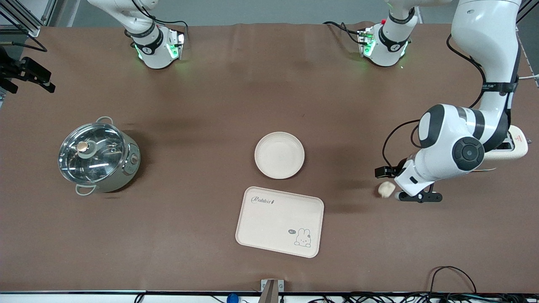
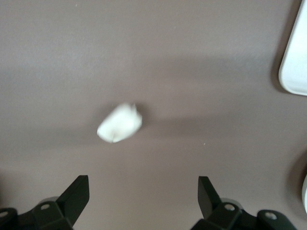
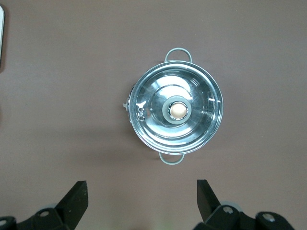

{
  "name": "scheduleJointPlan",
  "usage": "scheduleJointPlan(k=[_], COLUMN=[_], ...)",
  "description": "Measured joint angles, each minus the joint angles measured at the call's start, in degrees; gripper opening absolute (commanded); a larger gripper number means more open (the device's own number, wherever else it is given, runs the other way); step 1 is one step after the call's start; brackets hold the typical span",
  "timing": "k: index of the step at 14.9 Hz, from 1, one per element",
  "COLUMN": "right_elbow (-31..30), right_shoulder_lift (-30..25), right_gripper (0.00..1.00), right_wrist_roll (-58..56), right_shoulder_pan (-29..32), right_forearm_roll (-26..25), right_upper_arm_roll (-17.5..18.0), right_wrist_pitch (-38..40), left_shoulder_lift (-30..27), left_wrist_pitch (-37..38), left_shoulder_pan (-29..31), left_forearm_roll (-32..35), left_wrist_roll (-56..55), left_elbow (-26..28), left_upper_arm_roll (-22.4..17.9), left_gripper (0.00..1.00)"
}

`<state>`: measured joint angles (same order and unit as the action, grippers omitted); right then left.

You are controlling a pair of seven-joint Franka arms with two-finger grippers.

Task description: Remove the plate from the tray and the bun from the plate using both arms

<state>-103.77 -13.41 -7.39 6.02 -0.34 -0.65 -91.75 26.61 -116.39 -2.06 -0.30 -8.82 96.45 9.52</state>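
Note:
The round cream plate lies empty on the brown table, mid-table. The small pale bun lies on the bare table toward the left arm's end. My left gripper hangs well above the table near the bun. In the left wrist view the bun lies ahead of the open, empty left gripper, not between the fingers. My right gripper is open and empty, high over the table beside the pot. It is at the left edge of the front view.
A rectangular cream tray with a rabbit drawing lies nearer the front camera than the plate; its corner shows in the left wrist view. A steel pot with a glass lid stands toward the right arm's end. A white object lies partly under the left arm.

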Motion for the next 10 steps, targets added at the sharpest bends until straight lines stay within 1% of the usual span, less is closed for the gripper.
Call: scheduleJointPlan(k=[2,4,5,8,10], right_elbow=[0.0,0.0,-0.1,-0.1,-0.1], right_shoulder_lift=[0.0,0.0,0.0,0.1,0.1], right_gripper=[1.00,1.00,1.00,1.00,1.00], right_wrist_roll=[0.0,0.0,0.0,0.0,0.0], right_shoulder_pan=[0.0,0.0,0.0,0.0,0.0], right_forearm_roll=[0.0,0.0,0.0,0.0,0.0], right_upper_arm_roll=[0.0,0.0,0.0,0.0,0.0], right_wrist_pitch=[0.0,0.0,0.0,0.0,0.0], left_shoulder_lift=[0.3,-1.0,-2.8,-10.2,-15.1], left_wrist_pitch=[0.0,0.8,3.5,17.1,22.1], left_shoulder_pan=[0.5,1.0,1.3,2.5,2.8], left_forearm_roll=[0.0,0.0,0.0,0.0,0.0], left_wrist_roll=[0.0,0.0,0.0,0.0,0.0], left_elbow=[-0.1,-2.0,-3.9,-11.7,-14.8], left_upper_arm_roll=[0.0,0.0,0.0,-0.1,-0.5], left_gripper=[1.00,1.00,1.00,1.00,1.00])
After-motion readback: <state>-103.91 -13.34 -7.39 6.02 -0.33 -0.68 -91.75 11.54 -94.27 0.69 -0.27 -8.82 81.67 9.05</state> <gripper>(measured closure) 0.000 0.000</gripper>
